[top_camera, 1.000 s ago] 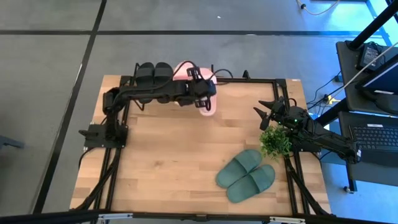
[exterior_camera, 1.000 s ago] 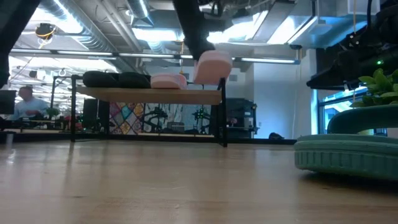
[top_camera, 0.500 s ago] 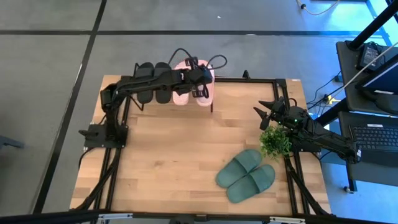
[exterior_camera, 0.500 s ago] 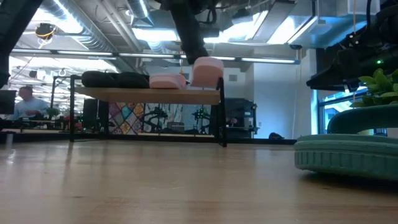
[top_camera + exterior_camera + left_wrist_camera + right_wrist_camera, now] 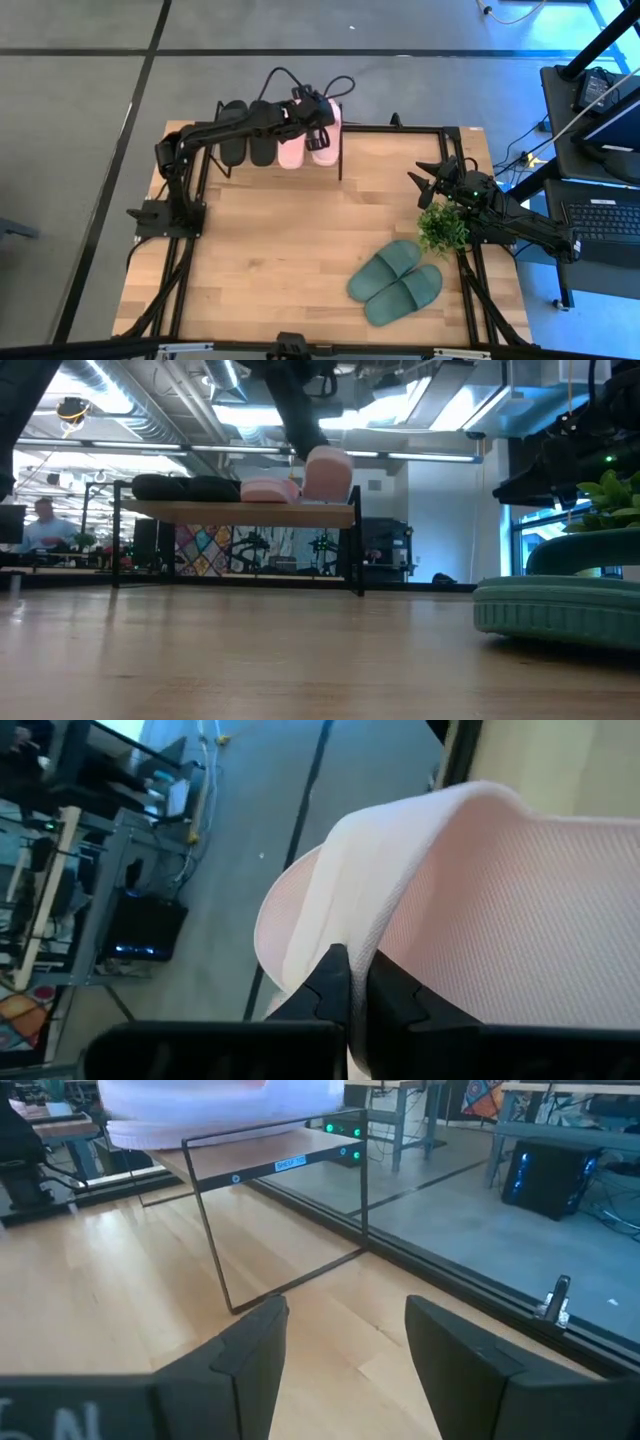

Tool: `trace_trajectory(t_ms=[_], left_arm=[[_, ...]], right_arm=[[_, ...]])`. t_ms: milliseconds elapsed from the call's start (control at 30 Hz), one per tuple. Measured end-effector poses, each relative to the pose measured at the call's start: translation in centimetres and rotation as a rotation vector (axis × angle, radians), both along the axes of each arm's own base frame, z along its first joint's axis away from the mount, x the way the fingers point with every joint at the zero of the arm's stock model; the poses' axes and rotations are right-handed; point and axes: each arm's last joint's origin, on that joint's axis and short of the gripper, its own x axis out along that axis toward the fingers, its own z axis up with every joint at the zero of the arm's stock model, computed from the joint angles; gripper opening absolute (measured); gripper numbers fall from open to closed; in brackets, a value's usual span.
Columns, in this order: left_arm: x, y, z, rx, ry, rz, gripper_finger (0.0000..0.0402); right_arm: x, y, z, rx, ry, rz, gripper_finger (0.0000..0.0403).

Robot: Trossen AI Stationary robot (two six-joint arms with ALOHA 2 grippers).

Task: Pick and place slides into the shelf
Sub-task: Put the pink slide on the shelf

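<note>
My left gripper (image 5: pixel 318 118) is out over the shelf (image 5: pixel 338 150) at the upper middle of the high view, clamped on a pink slide (image 5: pixel 324 135). In my left wrist view my fingers (image 5: pixel 335 982) are pinched tight on the slide's edge (image 5: pixel 470 900), with grey floor showing past it. In the low view this slide (image 5: pixel 327 473) stands tilted up on the right end of the shelf's wood top (image 5: pixel 240 512), just beside the other pink slide (image 5: pixel 268 489), which lies flat. I cannot tell whether the held one touches the plank.

Left of the pink pair in the high view, the two black slides (image 5: pixel 248 125) sit side by side on the same top.

The green slides (image 5: pixel 396 280) lie together on the table (image 5: pixel 270 260) at the lower right of the high view, near a small plant (image 5: pixel 442 228).

My right gripper (image 5: pixel 428 182) waits at the table's right edge, just above the plant, holding nothing; in my right wrist view its fingers (image 5: pixel 250 1350) stand spread apart, facing the shelf's black frame (image 5: pixel 285 1220).
</note>
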Motion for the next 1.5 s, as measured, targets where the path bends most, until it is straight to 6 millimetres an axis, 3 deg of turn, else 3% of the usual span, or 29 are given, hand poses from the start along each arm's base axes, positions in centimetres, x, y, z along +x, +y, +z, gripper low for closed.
trace_trajectory(t_ms=[333,567,833,1500], left_arm=[[0.2,0.0,-3.1,-0.006,0.000,-0.020,0.0002],[-0.1,0.3,-4.2,-0.021,0.021,-0.017,0.0002],[-0.4,0.4,-4.5,-0.033,0.046,-0.009,0.0021],[-0.7,0.7,-5.0,-0.055,0.095,-0.004,0.0016]], right_arm=[[0.0,0.0,0.0,0.003,-0.002,-0.002,0.0206],[0.0,0.0,0.0,0.003,-0.002,-0.002,0.0206],[0.0,0.0,0.0,0.003,-0.003,-0.002,0.0206],[0.0,0.0,0.0,0.005,-0.005,-0.003,0.0206]])
